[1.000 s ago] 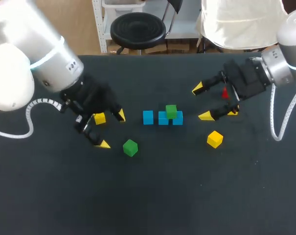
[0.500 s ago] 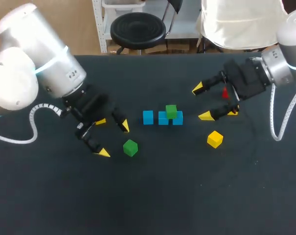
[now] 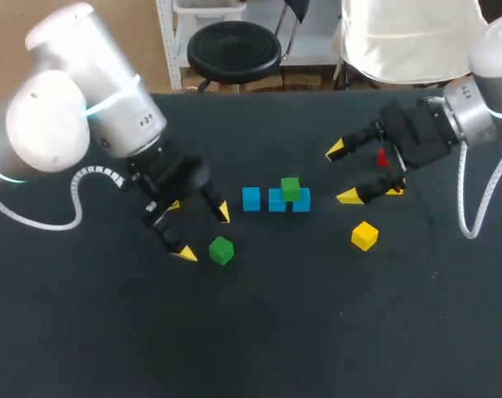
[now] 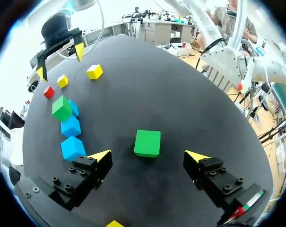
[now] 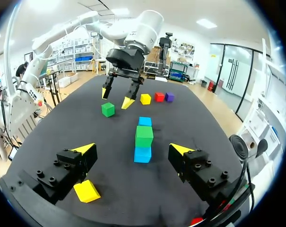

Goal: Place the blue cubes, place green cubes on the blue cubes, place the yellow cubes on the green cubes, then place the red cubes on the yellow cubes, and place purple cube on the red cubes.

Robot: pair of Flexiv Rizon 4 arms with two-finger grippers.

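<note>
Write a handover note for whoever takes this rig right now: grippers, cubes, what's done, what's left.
Left gripper: open, with the loose green cube just ahead between its tips, not gripped.
Right gripper: open and empty, off to the side of the blue row.
Blue cubes: three in a row, with the stacked green cube on top.
Loose: a yellow cube near the right gripper, a red cube partly hidden behind it, and the purple cube beyond the left arm.
Done: blue row, first green.
Left: second green, then yellow, red and purple.
</note>
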